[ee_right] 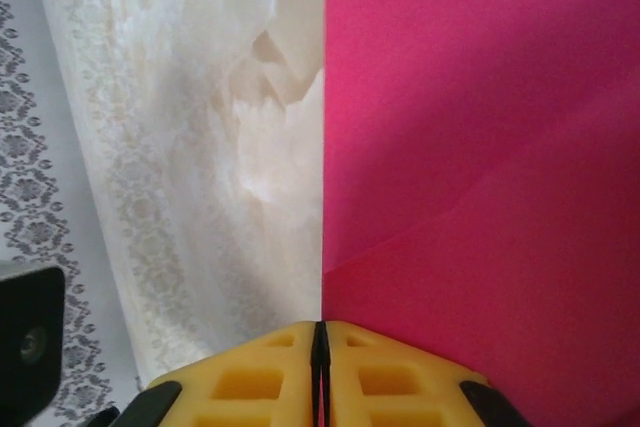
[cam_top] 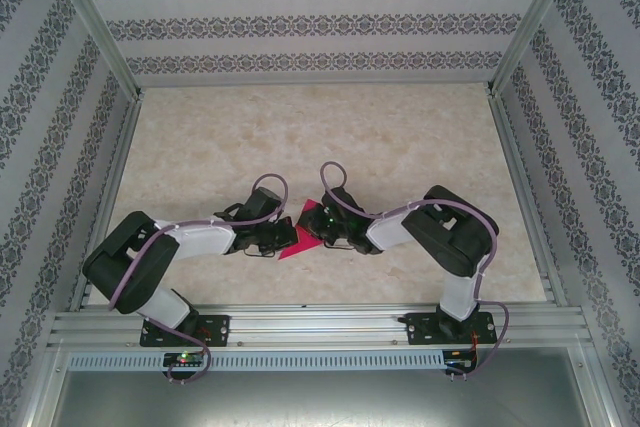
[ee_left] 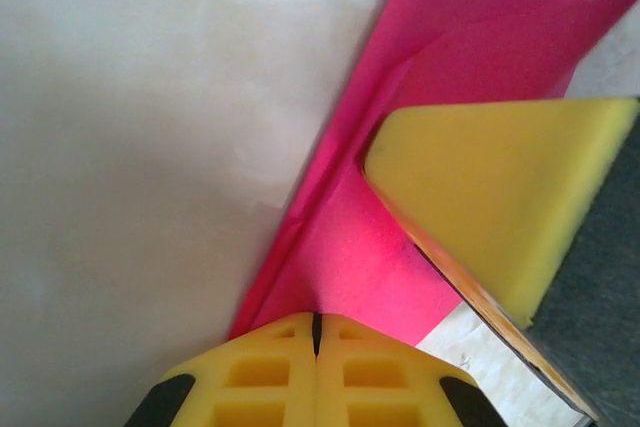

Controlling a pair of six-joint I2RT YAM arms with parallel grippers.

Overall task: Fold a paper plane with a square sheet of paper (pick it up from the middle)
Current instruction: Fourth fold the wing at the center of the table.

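- A bright magenta-pink sheet of paper, plain and unmarked, lies low in the centre of the overhead frame on the pale marbled table, showing as a narrow wedge with its point towards the lower left.
- From the left wrist, the sheet of paper runs on a slant from the upper right down to the bottom centre, with a raised fold along its left edge and a second layer lapping over it.
- From the right wrist, the sheet of paper covers the right half, its left edge straight and vertical, a slanting fold line rising from lower left to right.
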